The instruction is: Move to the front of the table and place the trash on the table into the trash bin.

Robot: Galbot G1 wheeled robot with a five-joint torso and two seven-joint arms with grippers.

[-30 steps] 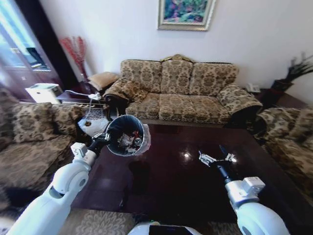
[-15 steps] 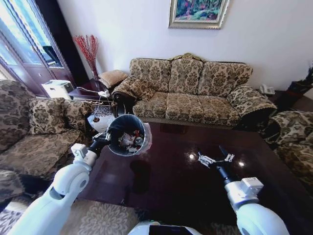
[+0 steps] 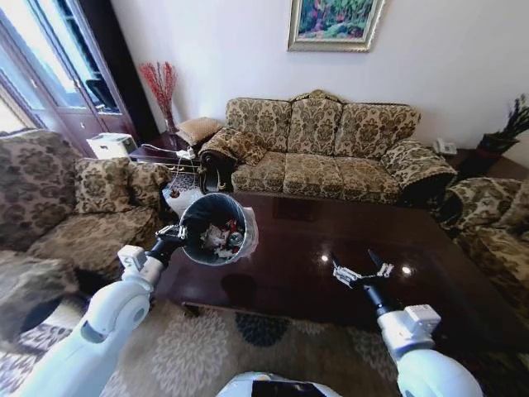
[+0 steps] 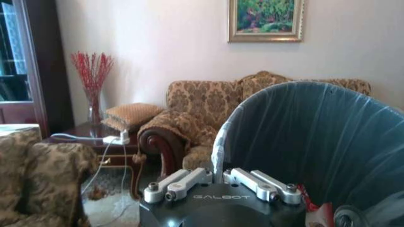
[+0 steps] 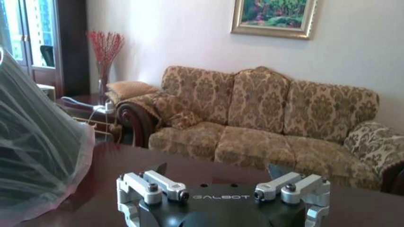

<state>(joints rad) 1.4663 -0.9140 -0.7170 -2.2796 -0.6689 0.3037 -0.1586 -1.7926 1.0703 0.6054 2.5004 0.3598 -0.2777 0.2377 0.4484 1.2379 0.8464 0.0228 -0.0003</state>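
Nearest to you, your left end effector is clamped on the rim of the trash bin and holds it in the air above the near left corner of the desk. In the left wrist view the fingers sit drawn together at the bin's edge, where the whitish liner wraps the black wall. Judge the bin as light but awkward: a thin, stiff plastic shell pinched at one point on its lip, so it will want to swing or tip. The liner is a slick film and could slide under the pads, so keep the grip on the hard rim rather than on loose bag. Inside lies the trash: crumpled white pieces and red-and-white wrappers, soft and nearly weightless, liable to spill if the mouth tilts far.

Your right end effector hovers over the near right part of the desk with its fingers spread wide and nothing between them, well apart from the bin. The right wrist view shows the open fingers above glossy dark wood, with the liner bulging at one edge of that picture.

The desk top around both arms looks bare of litter, so the collecting appears largely done. Beyond the desk stands the patterned sofa against the wall.
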